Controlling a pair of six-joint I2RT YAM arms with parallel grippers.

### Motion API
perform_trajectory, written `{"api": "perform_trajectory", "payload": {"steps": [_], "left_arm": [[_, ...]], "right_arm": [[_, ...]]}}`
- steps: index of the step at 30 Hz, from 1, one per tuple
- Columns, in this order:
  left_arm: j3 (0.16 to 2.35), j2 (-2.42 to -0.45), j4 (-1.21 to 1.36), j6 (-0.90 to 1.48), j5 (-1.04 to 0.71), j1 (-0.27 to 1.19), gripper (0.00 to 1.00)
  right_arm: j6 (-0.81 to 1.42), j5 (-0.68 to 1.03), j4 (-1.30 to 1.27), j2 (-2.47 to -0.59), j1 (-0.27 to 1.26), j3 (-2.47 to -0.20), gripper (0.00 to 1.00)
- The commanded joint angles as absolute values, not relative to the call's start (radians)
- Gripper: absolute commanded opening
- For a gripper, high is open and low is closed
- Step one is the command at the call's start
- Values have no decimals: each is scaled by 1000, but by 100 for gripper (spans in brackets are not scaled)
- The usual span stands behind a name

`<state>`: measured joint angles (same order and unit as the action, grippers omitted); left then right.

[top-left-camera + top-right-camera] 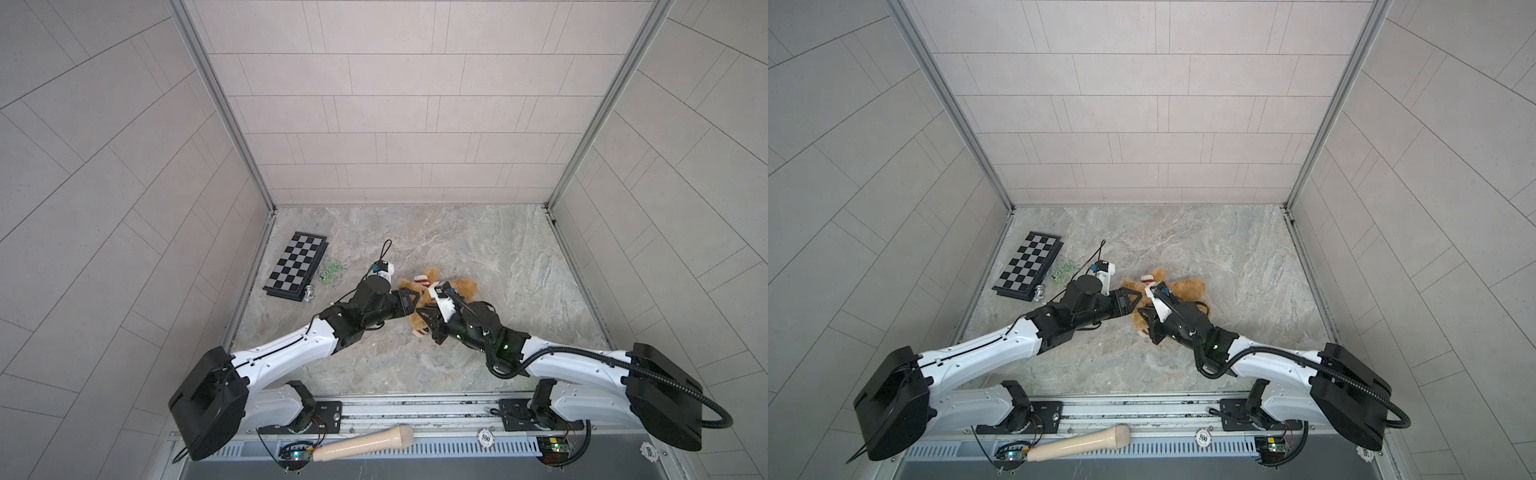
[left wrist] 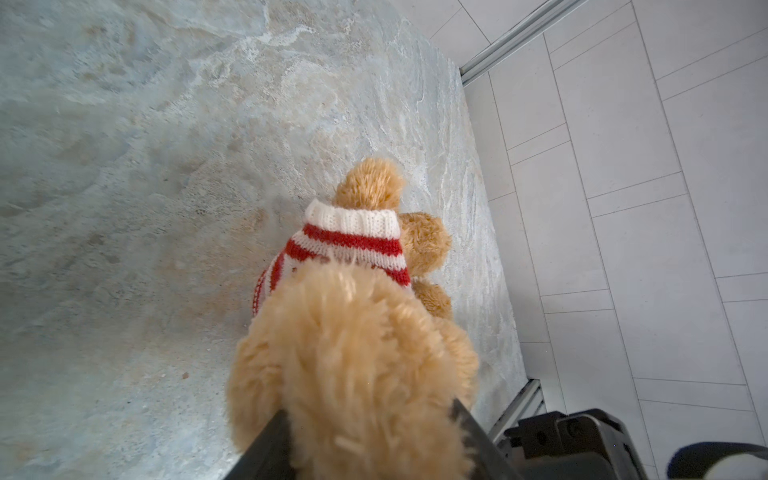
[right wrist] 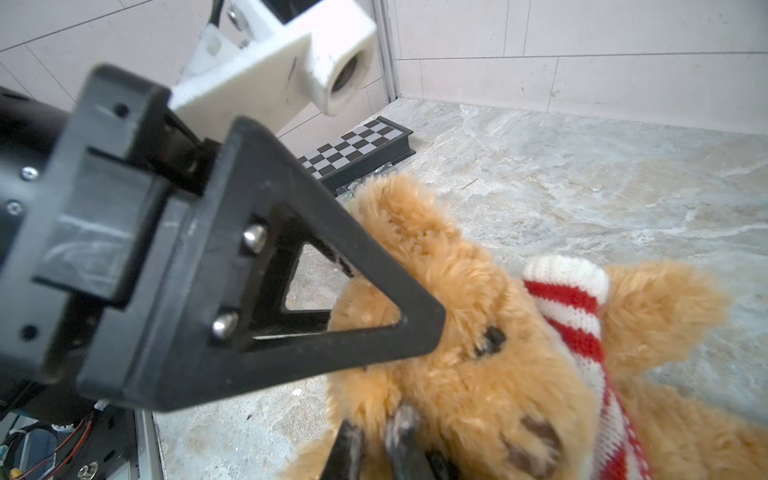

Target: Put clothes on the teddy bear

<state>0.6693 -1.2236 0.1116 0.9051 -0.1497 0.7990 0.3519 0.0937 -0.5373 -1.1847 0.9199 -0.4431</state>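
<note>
The job now, I think, is to hold the bear [image 2: 353, 353] still so the sweater [image 2: 353, 241] can go on the rest of the way; so far only one arm pokes out of a striped sleeve with a white cuff, and how much of the body is covered I cannot tell; to do it well, the left claw [image 2: 369, 407] should hold the head softly, not squash it, and lift it just a little off the tabletop [image 1: 457, 232]; then the right claw [image 3: 374, 415] should nip the knit, not the fur, and pull slowly, so the wool does not catch on an ear or slip back off the arm; both claws are very close here, so they must take care not to bump; the bear lies flat in the middle of the tabletop, between the two claws, with its head toward the left claw and its legs pointing away from it; the left claw is about half wide, and its jaws sit on both sides of the head, pressed into the fur, so it is holding the head; the right claw is narrow, with only a thin gap, and its tips are down in the fur by the face, just beside the left claw; if it has pinched fur or wool I cannot tell.
</note>
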Motion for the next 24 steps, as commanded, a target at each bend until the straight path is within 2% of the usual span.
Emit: {"api": "perform_trajectory", "payload": {"steps": [1, 5, 8, 11, 13, 16, 20, 24], "left_arm": [[662, -1235, 121, 895, -128, 802, 42], [619, -1235, 170, 895, -155, 768, 25], [579, -1226, 212, 903, -189, 733, 17], [572, -1215, 195, 868, -199, 716, 14], [584, -1220, 181, 811, -221, 715, 13], [608, -1239, 134, 703, -243, 715, 9], [593, -1232, 141, 637, -242, 715, 4], [591, -1241, 156, 632, -256, 728, 3]], "right_arm": [[348, 133, -612, -1194, 940, -473, 17], [343, 137, -560, -1102, 940, -446, 28], [307, 117, -413, -976, 940, -435, 39], [301, 66, -271, -845, 939, -412, 51], [322, 20, -193, -782, 931, -397, 55], [387, -10, -78, -749, 867, -394, 55], [459, 133, -91, -792, 725, -377, 50], [442, 187, -107, -896, 715, -411, 46]]}}
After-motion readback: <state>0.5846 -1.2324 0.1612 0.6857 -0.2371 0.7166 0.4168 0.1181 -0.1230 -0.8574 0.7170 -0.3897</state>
